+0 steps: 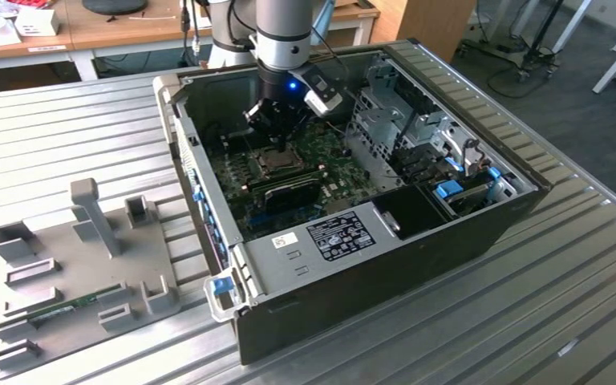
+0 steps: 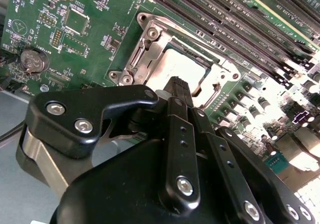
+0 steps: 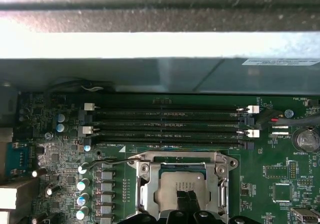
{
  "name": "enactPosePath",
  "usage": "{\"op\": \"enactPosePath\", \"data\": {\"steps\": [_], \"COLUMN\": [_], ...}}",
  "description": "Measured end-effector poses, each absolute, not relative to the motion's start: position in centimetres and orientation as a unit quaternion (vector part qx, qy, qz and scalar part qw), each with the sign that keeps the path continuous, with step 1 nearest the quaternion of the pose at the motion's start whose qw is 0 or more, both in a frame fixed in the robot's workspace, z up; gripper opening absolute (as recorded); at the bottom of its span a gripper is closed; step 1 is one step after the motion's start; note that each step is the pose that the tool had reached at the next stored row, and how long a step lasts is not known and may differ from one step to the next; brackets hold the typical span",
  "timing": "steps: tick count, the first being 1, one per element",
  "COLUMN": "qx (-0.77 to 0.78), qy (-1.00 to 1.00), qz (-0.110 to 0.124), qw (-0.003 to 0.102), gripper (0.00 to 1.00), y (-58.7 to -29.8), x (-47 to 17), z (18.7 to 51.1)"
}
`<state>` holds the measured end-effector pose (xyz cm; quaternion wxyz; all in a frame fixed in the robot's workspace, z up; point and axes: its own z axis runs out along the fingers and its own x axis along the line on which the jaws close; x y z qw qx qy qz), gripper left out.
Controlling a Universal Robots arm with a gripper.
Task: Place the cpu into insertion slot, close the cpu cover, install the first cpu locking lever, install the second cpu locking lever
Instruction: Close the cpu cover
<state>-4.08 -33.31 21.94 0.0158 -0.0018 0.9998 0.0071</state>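
We are looking at the hand (image 1: pixel 276 120) hovering just over the insertion slot (image 1: pixel 276 163) inside the open computer case (image 1: pixel 415 257), its fingertips (image 3: pixel 180 200) drawn together with nothing between them. The cpu (image 2: pixel 170 63) is sitting in the insertion slot, its dull metal top showing through the window of the cpu cover (image 2: pixel 149 39), which we are reading as lying flat over the slot. We are judging the cpu to be light, rigid and fragile underneath, so it is calling for a hold by its edges. The cover looks like thin, springy sheet metal, best pushed on its frame. The second wrist view is giving us the fingertips close above the cpu's top, though we cannot tell whether they are touching it. The first wrist view is giving us the memory slots (image 3: pixel 165 126) just beside the insertion slot and a wire lever (image 3: pixel 107 162) sticking out from the slot's corner. The exterior view is adding the slatted bench (image 1: pixel 565 305) and a grey fixture tray (image 1: pixel 83 281) well apart from the slot.
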Motion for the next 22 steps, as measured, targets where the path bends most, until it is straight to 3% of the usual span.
{"op": "enactPosePath", "data": {"steps": [22], "qx": [-0.002], "qy": [1.0], "qz": [0.007], "qw": [0.015], "gripper": [0.1], "y": [-33.3], "x": [-6.4], "z": [21.5]}}
